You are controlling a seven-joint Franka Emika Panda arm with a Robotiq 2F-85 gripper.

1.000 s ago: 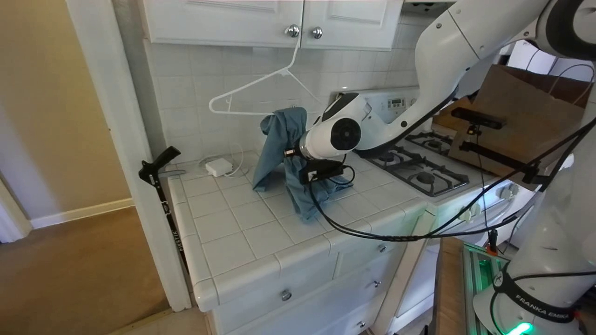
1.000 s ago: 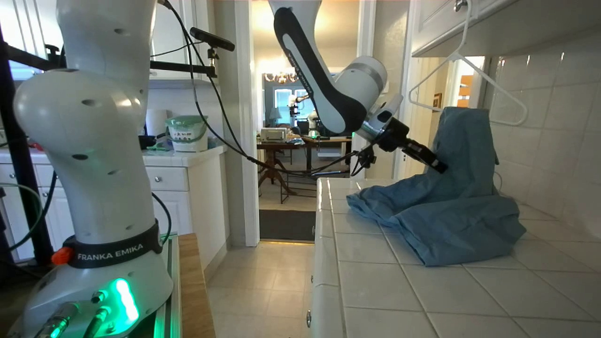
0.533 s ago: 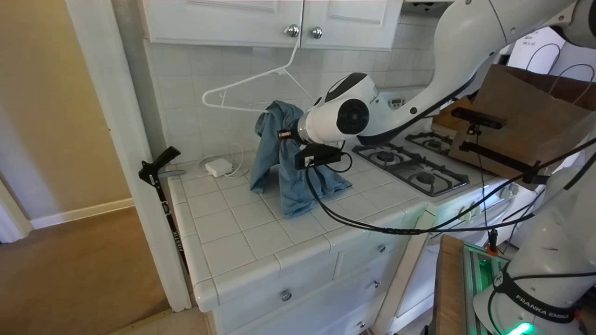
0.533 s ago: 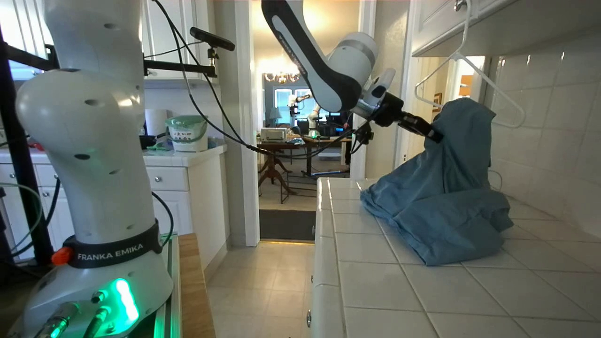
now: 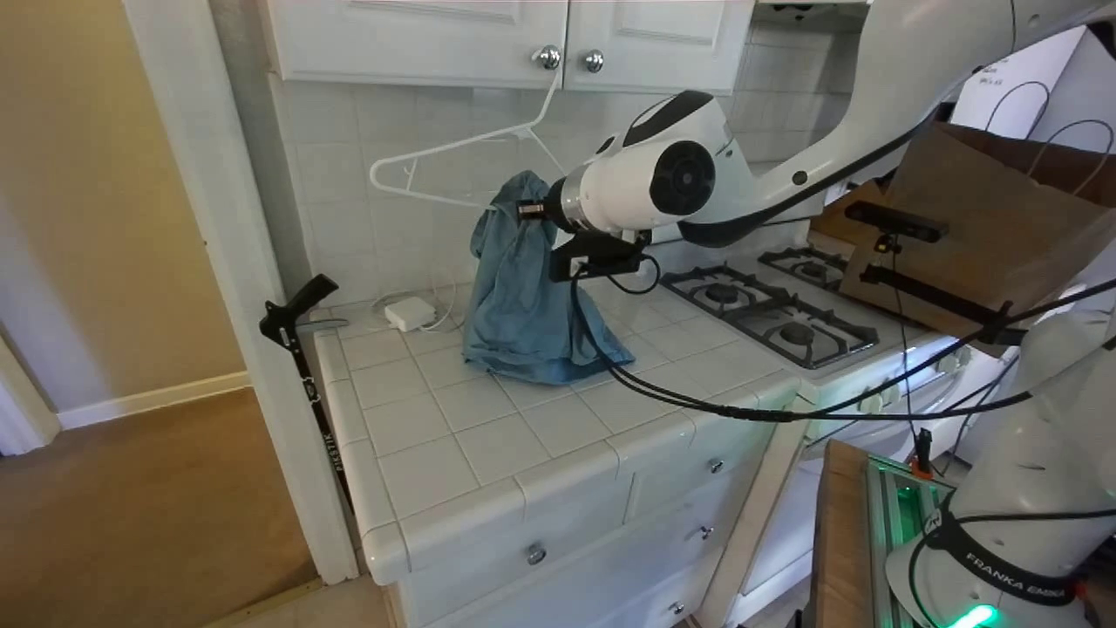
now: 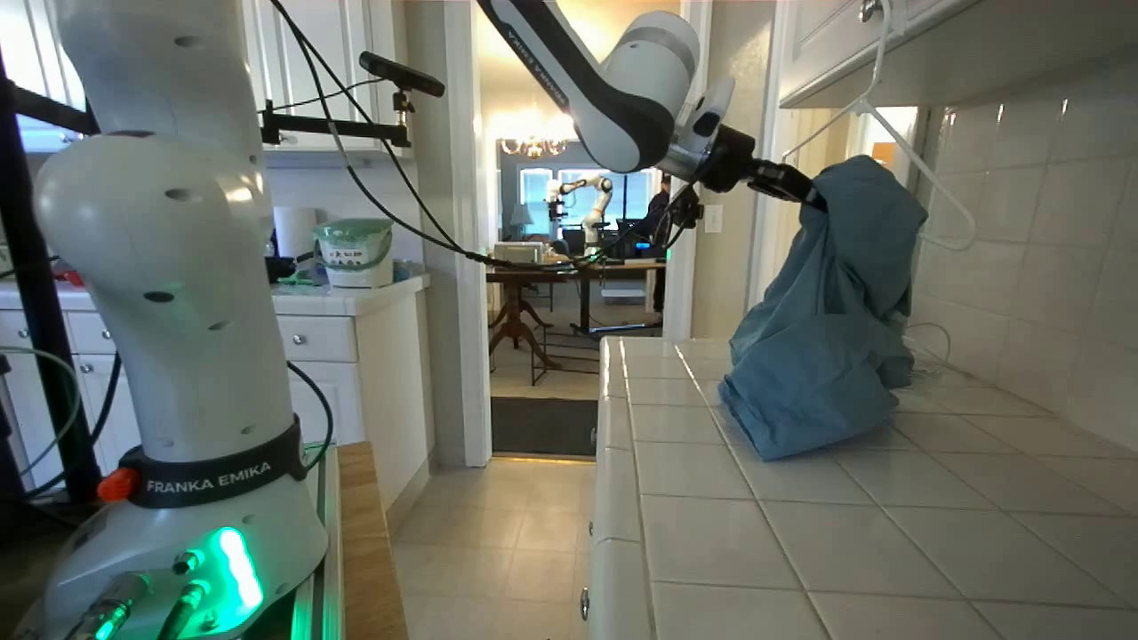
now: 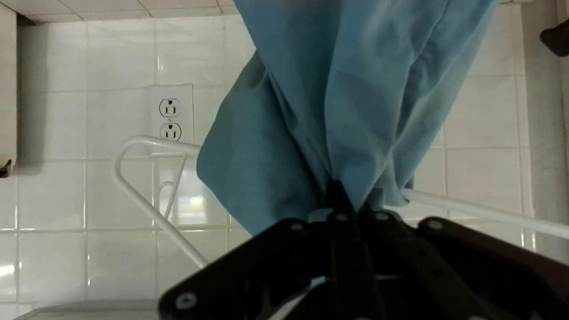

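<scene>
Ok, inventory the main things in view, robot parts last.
Cloth: one, blue, hanging over the counter
Counter: one, white, along the tiled wall
Hanger: one, white, hooked at a cabinet knob
Cabinet doors: two, white, above the counter
Outlet: one, white, on the tiled wall
Small box: one, white, on the counter
Grabber tool: one, black, at the counter's end
Stove: one, white with black grates, beside the counter
Cardboard box: one, brown, by the stove
Tub: one, white with green lid, far worktop
Gripper: one, black, pinching the cloth
Arm: one, white, reaching over the counter
Cables: at least two, black, below the arm
</scene>
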